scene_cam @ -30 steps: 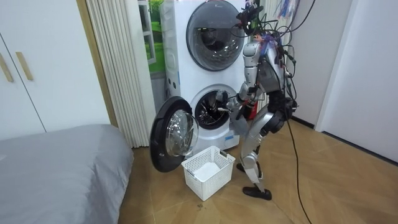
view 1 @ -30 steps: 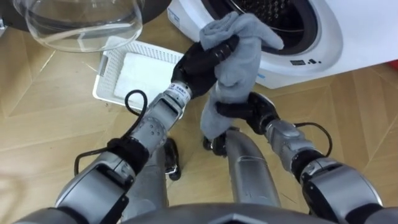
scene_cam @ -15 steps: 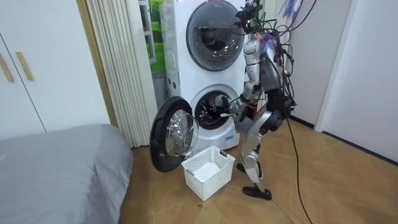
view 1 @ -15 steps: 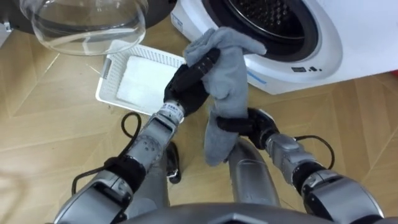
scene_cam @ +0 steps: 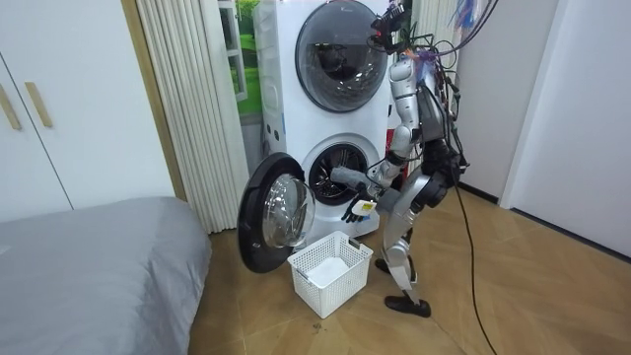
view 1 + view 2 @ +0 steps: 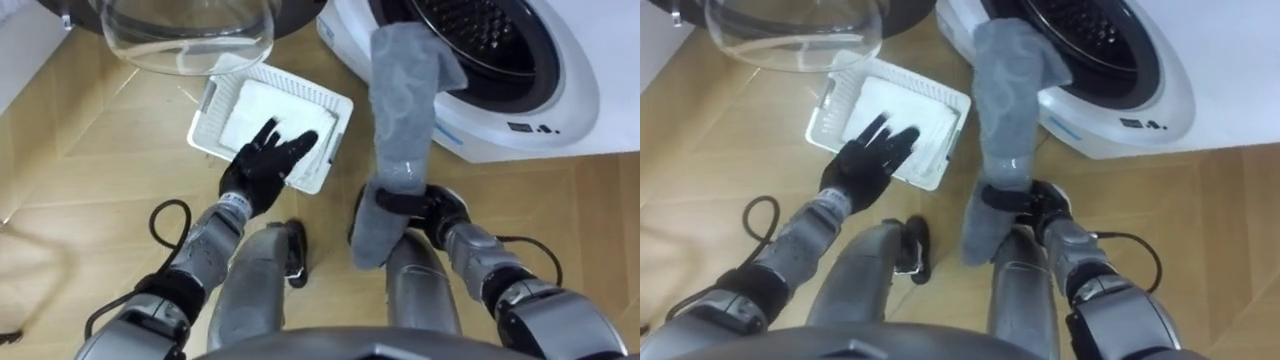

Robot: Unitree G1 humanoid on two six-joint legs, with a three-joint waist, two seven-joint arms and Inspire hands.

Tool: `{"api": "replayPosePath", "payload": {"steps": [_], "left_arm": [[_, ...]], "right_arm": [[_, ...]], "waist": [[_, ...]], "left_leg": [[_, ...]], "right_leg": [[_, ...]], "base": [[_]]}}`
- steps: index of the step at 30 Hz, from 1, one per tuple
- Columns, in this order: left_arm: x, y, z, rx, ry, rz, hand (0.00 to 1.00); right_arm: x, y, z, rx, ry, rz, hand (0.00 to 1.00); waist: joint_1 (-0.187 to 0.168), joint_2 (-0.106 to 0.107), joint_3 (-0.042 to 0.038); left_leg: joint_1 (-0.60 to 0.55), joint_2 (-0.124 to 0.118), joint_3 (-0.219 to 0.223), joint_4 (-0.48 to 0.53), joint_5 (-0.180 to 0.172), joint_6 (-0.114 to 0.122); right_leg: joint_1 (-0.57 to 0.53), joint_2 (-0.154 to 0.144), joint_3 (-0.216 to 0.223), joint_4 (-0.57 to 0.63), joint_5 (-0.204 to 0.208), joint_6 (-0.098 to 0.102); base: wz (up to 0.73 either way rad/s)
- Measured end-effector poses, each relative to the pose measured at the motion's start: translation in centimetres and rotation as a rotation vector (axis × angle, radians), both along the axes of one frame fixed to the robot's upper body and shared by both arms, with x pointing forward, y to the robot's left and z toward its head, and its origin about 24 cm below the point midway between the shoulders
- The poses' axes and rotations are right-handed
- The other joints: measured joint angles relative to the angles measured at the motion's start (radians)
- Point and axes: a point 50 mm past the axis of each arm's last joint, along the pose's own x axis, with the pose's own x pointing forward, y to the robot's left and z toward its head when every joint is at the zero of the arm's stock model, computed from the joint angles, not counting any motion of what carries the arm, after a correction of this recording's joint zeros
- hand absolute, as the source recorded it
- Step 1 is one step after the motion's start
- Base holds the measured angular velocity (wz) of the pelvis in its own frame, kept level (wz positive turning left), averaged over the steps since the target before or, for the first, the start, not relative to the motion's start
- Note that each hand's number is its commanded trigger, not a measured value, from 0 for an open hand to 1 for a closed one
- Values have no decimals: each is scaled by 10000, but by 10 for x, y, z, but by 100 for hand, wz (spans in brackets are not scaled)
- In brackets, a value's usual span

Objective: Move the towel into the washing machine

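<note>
The towel (image 6: 400, 130) is grey and soft, pulled into one long strip. Its top end lies over the lower edge of the washer (image 6: 560, 90) mouth, and the rest hangs outside, in front of the washer. The right hand (image 6: 420, 203) has its fingers curled round the strip low down, and a loose end hangs under it. I judge the task about half done: the towel must be pushed fully into the drum and released. The left hand (image 6: 262, 165) is spread and empty, over the basket (image 6: 215, 100) before the washer.
</note>
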Motion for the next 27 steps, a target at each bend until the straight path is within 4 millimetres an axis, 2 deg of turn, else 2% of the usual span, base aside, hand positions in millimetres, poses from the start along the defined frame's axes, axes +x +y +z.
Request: {"api": "replayPosePath", "payload": {"steps": [2, 4, 6, 13, 16, 20, 22, 25, 27], "left_arm": [[-2, 2, -2, 526, 149, -48, 0], [-2, 2, -2, 1091, 205, -299, 0], [-2, 2, -2, 1574, 152, -546, 0], [0, 1, -1, 1838, 221, -500, 0], [0, -1, -2, 1924, 284, -688, 0], [-3, 3, -4, 2088, 439, -776, 0], [-5, 5, -4, 2189, 499, -854, 0], [-4, 9, -3, 2278, 452, -835, 0], [-1, 15, -1, 2448, 370, -785, 0]], "right_arm": [[1, -5, 1, 36, -26, -275, 100], [1, -10, 2, 113, -56, -565, 100], [2, -15, 2, 272, 75, -762, 100], [7, -21, 6, 825, 389, -1186, 100], [9, -22, 7, 1132, 457, -1443, 100], [13, -22, 9, 1675, 447, -1661, 100], [17, -29, 14, 2058, 345, -2104, 100], [21, -40, 19, 2361, 19, -2739, 100], [30, -48, 27, 2938, -434, -3591, 100]], "waist": [[94, 2, 0], [119, 70, 43], [135, 88, 52], [142, 56, 71], [123, -17, 114], [174, -175, 198], [146, -298, 207], [135, -314, 203], [170, -506, 198]], "left_leg": [[-88, -32, -6, 5, 13, 11], [-158, -96, -123, 4, 50, 14], [-257, -156, -228, 4, 81, 23], [-298, -373, -332, -11, 125, 92], [-307, -512, -449, 8, 151, 123], [-492, -557, -513, 112, 157, 139], [-707, -648, -525, 250, 157, 142], [-892, -665, -713, 438, 157, 141], [-1032, -693, -726, 568, 159, 141]], "right_leg": [[-107, -33, -10, 28, -1, 2], [-121, -119, -142, 54, -34, 6], [-173, -201, -251, 94, -67, 7], [-284, -476, -327, 415, -245, 67], [-295, -661, -421, 607, -354, 107], [-457, -761, -500, 763, -419, 100], [-699, -946, -553, 1102, -563, 97], [-732, -1023, -759, 1217, -611, 80], [-860, -1096, -778, 1353, -638, 41]], "base": [[4], [17], [17], [10], [17], [10], [21], [22], [8]]}}
